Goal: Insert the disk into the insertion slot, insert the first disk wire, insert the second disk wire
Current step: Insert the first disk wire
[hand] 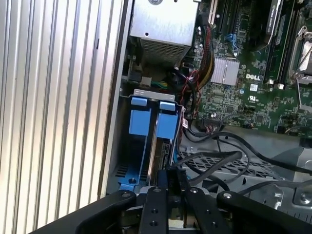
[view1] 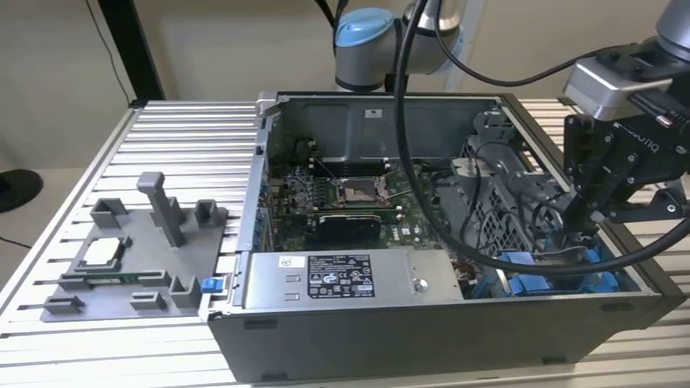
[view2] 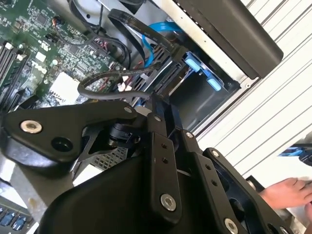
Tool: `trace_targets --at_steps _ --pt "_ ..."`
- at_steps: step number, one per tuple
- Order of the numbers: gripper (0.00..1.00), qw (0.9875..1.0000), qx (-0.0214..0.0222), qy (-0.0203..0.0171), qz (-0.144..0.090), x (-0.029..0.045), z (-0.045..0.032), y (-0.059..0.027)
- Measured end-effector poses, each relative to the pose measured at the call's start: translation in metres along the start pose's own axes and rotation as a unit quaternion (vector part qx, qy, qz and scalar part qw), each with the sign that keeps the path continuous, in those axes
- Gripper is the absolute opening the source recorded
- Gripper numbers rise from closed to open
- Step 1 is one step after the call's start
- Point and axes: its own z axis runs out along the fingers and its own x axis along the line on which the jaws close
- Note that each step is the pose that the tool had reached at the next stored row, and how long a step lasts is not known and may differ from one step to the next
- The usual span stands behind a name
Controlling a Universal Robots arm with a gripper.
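Note:
The disk's blue carrier [hand: 166, 127] sits edge-up inside the insertion slot [hand: 146, 92], a grey metal bay with blue parts in the case's front corner on the exterior view's right [view1: 539, 284]. My gripper [hand: 173, 173] reaches down into that corner [view1: 582, 230], just beyond the disk's end. Its fingers stand close together on the end of a black disk wire [hand: 214, 160] that loops away over the perforated cage. In the second wrist view the same black wire [view2: 105, 78] runs up to my gripper [view2: 157, 100]. A blue wire [view2: 155, 30] curves near the bay.
The open computer case [view1: 431, 339] lies on a slatted aluminium table [view1: 173, 129]. A grey power-supply box [view1: 334, 279] sits at the case's front. A grey fixture [view1: 129, 259] stands on the exterior view's left. A person's hand [view2: 287, 191] rests on the table outside the case.

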Motion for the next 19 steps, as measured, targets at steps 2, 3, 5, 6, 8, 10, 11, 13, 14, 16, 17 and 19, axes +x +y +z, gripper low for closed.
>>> trace_targets --at_steps 2,3,5,6,8,10,11,13,14,16,17,19 --pt "0.0 1.0 -0.0004 -0.0002 0.001 0.0005 0.001 -0.0025" --pt "0.0 1.0 -0.0007 -0.0002 0.001 0.0007 0.0016 -0.0039" --pt "0.0 1.0 -0.001 -0.0002 0.002 0.001 0.0029 -0.0055" --pt "0.0 1.0 -0.001 0.0 0.005 0.0011 0.0035 -0.0056" --pt "0.0 0.9999 -0.0008 0.0002 0.016 0.0011 0.0048 -0.0056" --pt "0.0 0.9996 -0.001 0.0004 0.027 0.0012 0.0057 -0.0055" --pt "0.0 0.9995 -0.0022 0.0003 0.031 0.0013 0.006 -0.0056" --pt "0.0 0.9994 -0.0099 -0.0005 0.034 0.0014 0.0068 -0.0056" --pt "0.0 0.9993 -0.0149 -0.0009 0.035 0.0015 0.0069 -0.0056" --pt "0.0 0.9991 -0.0226 -0.0018 0.035 0.0017 0.0079 -0.0065" --pt "0.0 0.9991 -0.0246 -0.0021 0.036 0.0019 0.0085 -0.0073" --pt "0.0 0.999 -0.0282 -0.003 0.036 0.0023 0.0101 -0.0093"
